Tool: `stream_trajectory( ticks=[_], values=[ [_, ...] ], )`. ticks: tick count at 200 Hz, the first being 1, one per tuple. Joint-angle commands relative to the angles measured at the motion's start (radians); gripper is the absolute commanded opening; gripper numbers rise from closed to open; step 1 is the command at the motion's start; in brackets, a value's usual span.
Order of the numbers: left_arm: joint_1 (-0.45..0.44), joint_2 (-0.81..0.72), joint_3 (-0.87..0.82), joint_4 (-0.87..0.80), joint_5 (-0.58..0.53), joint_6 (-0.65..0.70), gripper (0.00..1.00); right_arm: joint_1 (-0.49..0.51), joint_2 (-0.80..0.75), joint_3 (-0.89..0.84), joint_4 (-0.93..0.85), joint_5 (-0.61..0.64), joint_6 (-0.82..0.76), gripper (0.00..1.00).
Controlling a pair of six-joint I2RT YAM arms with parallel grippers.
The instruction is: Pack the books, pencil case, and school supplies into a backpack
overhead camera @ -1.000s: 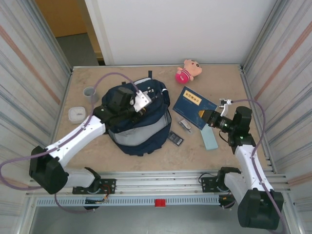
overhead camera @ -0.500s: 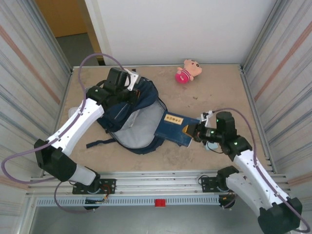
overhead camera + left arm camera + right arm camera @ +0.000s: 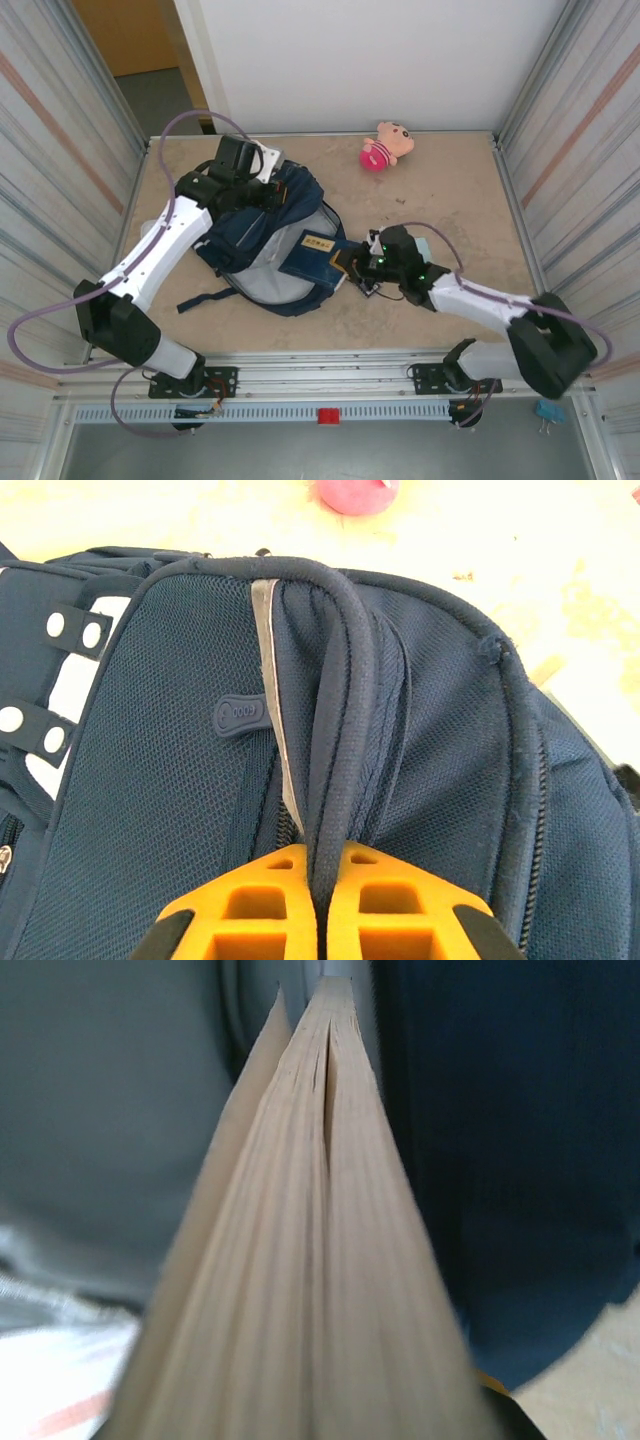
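- The right gripper [image 3: 352, 266] is gripping the booklet [image 3: 318, 254] by its trailing end, with both fingers pressing on the covers.
- In the right wrist view, the booklet's pale page edges [image 3: 320, 1260] are running straight ahead from between the fingers.
- Ahead of those fingers, the booklet's leading end is sitting inside the mouth of the backpack [image 3: 262, 245]. Grey lining is showing to the left of the pages and navy fabric to the right.
- The backpack is lying on the table [image 3: 450, 190] with its opening facing the right gripper.
- The left gripper [image 3: 243, 183] is holding the far top of the backpack.
- In the left wrist view, the orange fingers of the left gripper [image 3: 320, 880] are pinching the backpack's navy fabric edge [image 3: 338, 680] tightly. The backpack's mesh panel [image 3: 150, 780] is spreading out ahead of them.
- A pink plush toy [image 3: 385, 145] is lying well beyond both grippers, near the far edge of the table.
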Motion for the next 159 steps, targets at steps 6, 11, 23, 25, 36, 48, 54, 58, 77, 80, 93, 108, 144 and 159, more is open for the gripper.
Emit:
stream_trajectory(
  ticks=[6, 11, 23, 25, 36, 48, 54, 58, 77, 80, 93, 108, 144, 159],
  values=[
    [0.02, -0.014, 0.048, 0.103, 0.067, -0.03, 0.0, 0.038, 0.143, 0.107, 0.355, 0.069, 0.068, 0.0],
    [0.022, -0.014, 0.048, 0.104, 0.069, -0.029, 0.0, 0.046, 0.173, 0.12, 0.387, 0.072, 0.075, 0.0],
    [0.032, -0.015, 0.047, 0.103, 0.074, -0.029, 0.0, 0.063, 0.233, 0.152, 0.434, 0.079, 0.085, 0.0],
    [0.033, -0.015, 0.047, 0.102, 0.073, -0.03, 0.0, 0.067, 0.241, 0.156, 0.438, 0.081, 0.086, 0.0],
    [0.043, -0.017, 0.047, 0.1, 0.081, -0.031, 0.0, 0.078, 0.271, 0.173, 0.453, 0.097, 0.093, 0.0],
    [0.051, -0.02, 0.047, 0.102, 0.092, -0.032, 0.0, 0.085, 0.301, 0.189, 0.455, 0.126, 0.094, 0.0],
    [0.053, -0.022, 0.047, 0.102, 0.096, -0.032, 0.0, 0.088, 0.317, 0.199, 0.454, 0.145, 0.094, 0.0],
    [0.054, -0.023, 0.046, 0.103, 0.1, -0.033, 0.0, 0.091, 0.329, 0.209, 0.452, 0.162, 0.093, 0.0],
    [0.059, -0.031, 0.041, 0.122, 0.128, -0.044, 0.0, 0.11, 0.406, 0.278, 0.441, 0.245, 0.075, 0.0],
    [0.059, -0.033, 0.042, 0.124, 0.132, -0.047, 0.0, 0.115, 0.422, 0.289, 0.44, 0.258, 0.07, 0.0],
    [0.061, -0.037, 0.038, 0.138, 0.155, -0.062, 0.0, 0.122, 0.493, 0.352, 0.416, 0.297, 0.057, 0.0],
    [0.062, -0.043, 0.038, 0.149, 0.171, -0.071, 0.0, 0.129, 0.574, 0.409, 0.437, 0.34, 0.058, 0.0],
    [0.062, -0.048, 0.038, 0.153, 0.19, -0.071, 0.0, 0.147, 0.667, 0.532, 0.344, 0.432, 0.016, 0.0],
    [0.062, -0.047, 0.04, 0.151, 0.188, -0.069, 0.0, 0.152, 0.702, 0.574, 0.298, 0.466, 0.022, 0.0]
  ],
)
